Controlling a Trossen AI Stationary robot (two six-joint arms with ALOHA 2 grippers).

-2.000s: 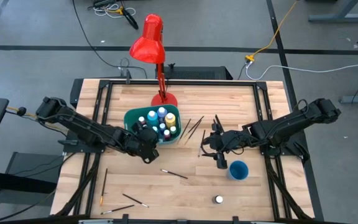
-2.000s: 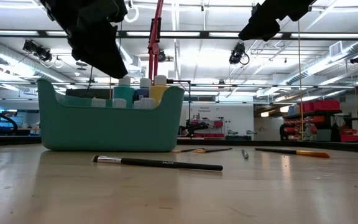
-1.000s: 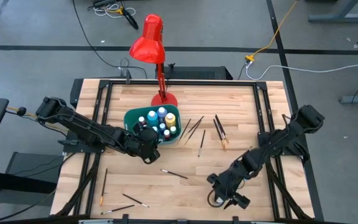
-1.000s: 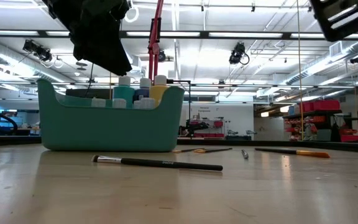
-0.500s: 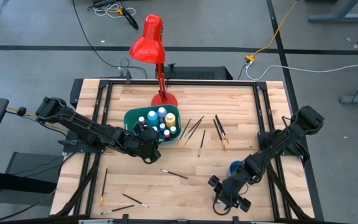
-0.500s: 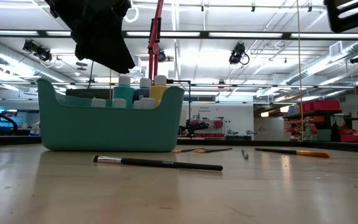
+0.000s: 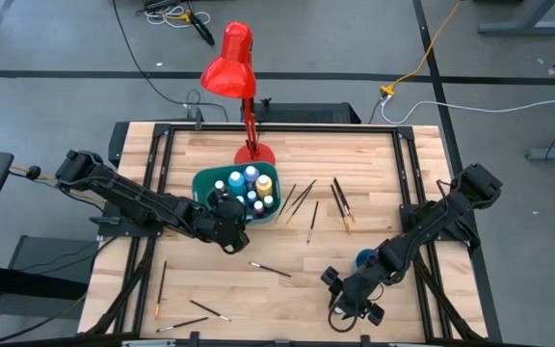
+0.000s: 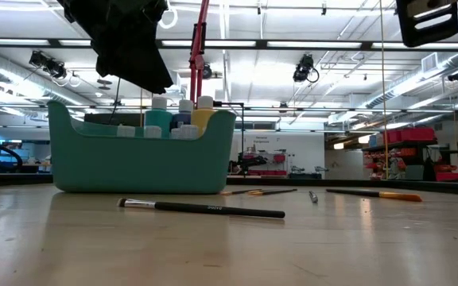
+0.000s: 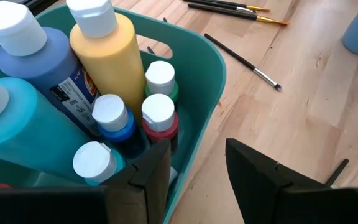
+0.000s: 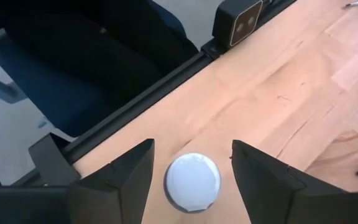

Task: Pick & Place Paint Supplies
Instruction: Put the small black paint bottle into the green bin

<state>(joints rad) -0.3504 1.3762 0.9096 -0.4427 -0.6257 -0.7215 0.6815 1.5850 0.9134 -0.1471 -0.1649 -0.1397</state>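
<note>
1. Hovering at the table's near edge, your right gripper (image 10: 191, 171) has its fingers spread on either side of a lone white-capped bottle (image 10: 193, 181) standing on the wood, not yet touching it.
2. You look to be at the pick step: lower squarely over the cap, then close.
3. Loose paintbrushes (image 7: 270, 270) lie farther in, more at the near left corner, and a group to the right of the teal bin (image 9: 211, 93).
4. Your left gripper (image 9: 197, 171) waits at the bin's near wall, fingers parted and holding nothing, one inside the wall and one outside.
5. Inside that bin stand the paint bottles (image 9: 104, 46) already collected, well apart from the lone bottle.
</note>
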